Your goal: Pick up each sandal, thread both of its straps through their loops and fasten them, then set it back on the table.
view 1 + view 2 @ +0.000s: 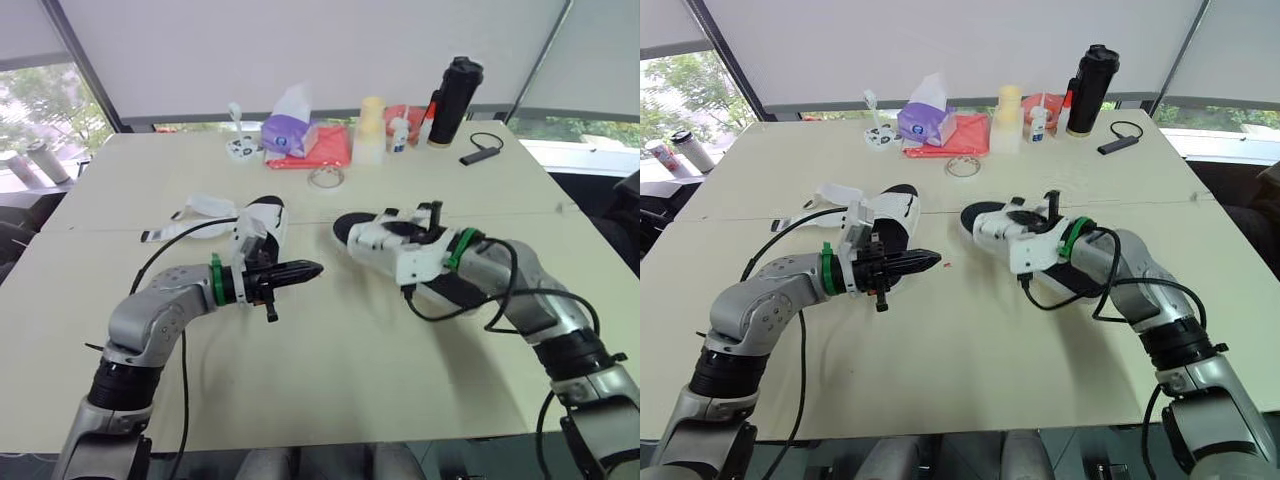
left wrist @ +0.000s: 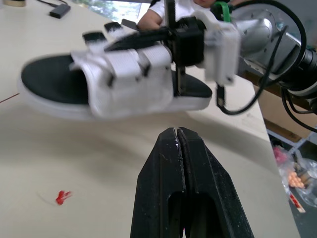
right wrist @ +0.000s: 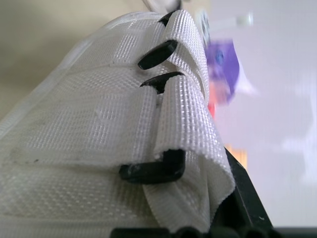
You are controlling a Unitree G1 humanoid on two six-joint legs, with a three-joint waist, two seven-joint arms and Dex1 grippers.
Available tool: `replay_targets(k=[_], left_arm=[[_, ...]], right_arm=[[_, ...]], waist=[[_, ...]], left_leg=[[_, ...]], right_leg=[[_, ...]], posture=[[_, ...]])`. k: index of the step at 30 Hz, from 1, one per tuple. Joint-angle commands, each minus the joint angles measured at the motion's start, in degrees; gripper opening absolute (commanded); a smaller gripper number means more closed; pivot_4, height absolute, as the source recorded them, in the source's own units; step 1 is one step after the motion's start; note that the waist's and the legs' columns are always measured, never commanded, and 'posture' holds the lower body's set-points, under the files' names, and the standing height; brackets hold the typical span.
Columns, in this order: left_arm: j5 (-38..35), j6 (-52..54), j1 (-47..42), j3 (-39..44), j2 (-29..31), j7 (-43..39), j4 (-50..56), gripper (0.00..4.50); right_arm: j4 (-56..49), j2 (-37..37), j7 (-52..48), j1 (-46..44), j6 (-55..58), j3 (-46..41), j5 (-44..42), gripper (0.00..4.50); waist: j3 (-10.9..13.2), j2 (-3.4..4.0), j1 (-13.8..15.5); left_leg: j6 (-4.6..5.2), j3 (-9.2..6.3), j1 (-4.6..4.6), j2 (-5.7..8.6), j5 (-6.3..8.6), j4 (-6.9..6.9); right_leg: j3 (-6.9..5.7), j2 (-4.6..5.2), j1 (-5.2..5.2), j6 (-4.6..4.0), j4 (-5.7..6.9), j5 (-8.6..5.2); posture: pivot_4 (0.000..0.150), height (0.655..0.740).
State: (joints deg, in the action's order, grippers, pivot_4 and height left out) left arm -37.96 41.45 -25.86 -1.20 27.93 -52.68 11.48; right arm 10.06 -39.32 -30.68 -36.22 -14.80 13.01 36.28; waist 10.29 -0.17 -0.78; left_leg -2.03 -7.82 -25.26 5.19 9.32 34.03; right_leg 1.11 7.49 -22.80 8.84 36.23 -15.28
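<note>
Along the table's (image 1: 350,400) far edge: purple tissue pack (image 1: 288,133), yellow cup (image 1: 370,130), black bottle (image 1: 455,100), tape roll (image 1: 326,178).

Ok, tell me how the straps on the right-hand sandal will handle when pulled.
The straps look like woven mesh that curls over the black loops, so probably floppy, bending rather than pushing through. The sandal has a thick sole, so likely light yet fairly stiff.

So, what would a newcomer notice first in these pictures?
Two white sandals in the middle of the table stand out first. The right gripper is at the straps of the right sandal, while the left sandal lies behind the left arm with its straps spread open. The left gripper, shut and empty, points toward the right sandal.
</note>
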Motion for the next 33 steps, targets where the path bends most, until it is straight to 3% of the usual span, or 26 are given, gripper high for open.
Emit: replay_targets(k=[1, 7, 12, 24, 25, 27, 32, 33], left_arm=[[0.76, -2.84, -0.19, 0.67, -1.65, 1.70, 0.72, 0.00], [2.06, -4.62, 0.89, 0.08, -3.67, 3.65, 0.98, 0.00], [2.34, -4.61, 1.62, -0.06, -4.57, 4.80, 2.01, 0.00], [2.33, -4.28, 1.78, -0.21, -5.22, 6.85, 2.94, 0.00], [2.31, -4.24, 1.77, -0.20, -5.21, 6.92, 2.97, 0.00], [2.37, -4.30, 1.71, -0.13, -5.05, 6.84, 2.85, 0.00], [2.35, -4.20, 1.47, 0.10, -4.66, 6.71, 2.59, 0.00], [2.34, -4.16, 1.44, 0.10, -4.53, 6.63, 2.57, 0.00]], right_arm=[[14.41, 2.82, 10.03, -11.64, 11.44, 1.30, 8.45, 0.07], [40.65, 6.48, 22.02, -24.98, 17.64, 4.88, 10.46, 0.07], [55.37, 8.34, 26.90, -31.68, 18.39, 6.50, 8.90, 0.07], [64.78, 10.09, 28.58, -35.30, 21.00, 5.99, 2.65, 0.07], [64.80, 10.15, 28.53, -35.31, 21.06, 5.89, 2.09, 0.98], [64.73, 10.33, 27.98, -35.37, 21.16, 5.75, 0.99, 1.75], [64.15, 9.38, 24.91, -34.67, 21.78, 6.74, -0.01, 4.38], [63.73, 9.08, 23.53, -34.34, 21.73, 7.13, 0.04, 4.46]], waist=[[0.05, 0.08, -0.22], [0.08, 0.08, -0.14], [0.09, 0.10, -0.57], [0.10, 0.12, -2.29], [0.10, 0.12, -2.38], [0.10, 0.12, -2.56], [0.10, 0.12, -2.63], [0.10, 0.12, -2.63]], left_leg=[[-0.05, 0.03, -0.01, 0.01, -0.04, 0.00], [-0.22, 0.04, -0.04, -0.02, -0.17, -0.15], [-0.49, 0.11, -0.07, -0.01, -0.33, -0.38], [-0.56, 0.09, -0.02, -0.05, -0.39, -0.49], [-0.55, 0.09, -0.02, -0.05, -0.39, -0.49], [-0.53, 0.09, -0.02, -0.05, -0.38, -0.48], [-0.50, 0.06, -0.02, -0.04, -0.36, -0.39], [-0.48, 0.05, -0.02, -0.04, -0.34, -0.34]], right_leg=[[0.03, 0.01, -0.04, -0.05, 0.00, 0.03], [0.01, -0.09, -0.12, -0.15, 0.01, 0.11], [0.05, -0.09, -0.29, 0.03, 0.01, 0.20], [0.07, -0.18, -0.37, 0.03, 0.20, 0.20], [0.07, -0.18, -0.39, 0.03, 0.23, 0.20], [0.07, -0.18, -0.39, 0.03, 0.27, 0.21], [0.07, -0.19, -0.39, 0.03, 0.40, 0.20], [0.07, -0.19, -0.39, 0.03, 0.43, 0.20]], posture=[[0.150, 0.7296], [0.150, 0.7296], [0.150, 0.7296], [0.150, 0.7296], [0.150, 0.7296], [0.150, 0.7296], [0.150, 0.7296], [0.150, 0.7296]])
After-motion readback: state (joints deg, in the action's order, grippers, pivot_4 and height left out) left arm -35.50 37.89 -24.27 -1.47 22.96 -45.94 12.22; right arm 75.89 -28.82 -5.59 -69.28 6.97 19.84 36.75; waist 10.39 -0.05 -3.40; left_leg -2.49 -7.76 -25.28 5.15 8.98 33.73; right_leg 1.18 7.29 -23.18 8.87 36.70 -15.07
